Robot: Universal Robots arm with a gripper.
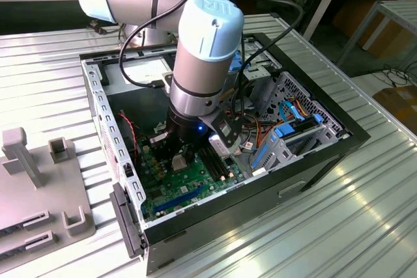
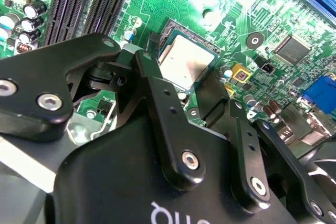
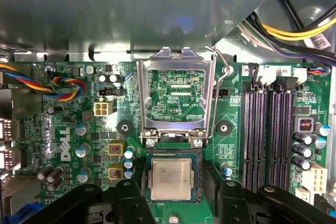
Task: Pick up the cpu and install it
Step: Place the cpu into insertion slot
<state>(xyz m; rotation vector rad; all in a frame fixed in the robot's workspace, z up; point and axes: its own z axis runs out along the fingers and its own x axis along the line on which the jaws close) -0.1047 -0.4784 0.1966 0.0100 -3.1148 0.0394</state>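
The cpu (image 3: 169,178) (image 2: 186,62), a small silvery square chip, lies flat in its socket on the green circuit board (image 3: 68,135) (image 1: 189,190). The socket's metal load plate (image 3: 176,95) stands swung up, with its wire lever (image 3: 223,66) beside it. My gripper (image 3: 173,184) (image 2: 184,85) hangs low over the chip, open, with one black finger (image 3: 131,192) on each side of the socket. A narrow gap shows between the fingers and the chip's edges. In the exterior view the arm reaches down into the open computer case (image 1: 352,138), with the gripper (image 1: 179,154) close above the board.
Black memory slots (image 3: 268,129) run beside the socket. Coloured cable bundles (image 3: 63,85) (image 3: 299,30) lie near the board's edges. A drive cage with blue clips (image 1: 287,135) fills the case at the exterior view's right. A grey fixture plate (image 1: 39,187) lies on the ribbed table.
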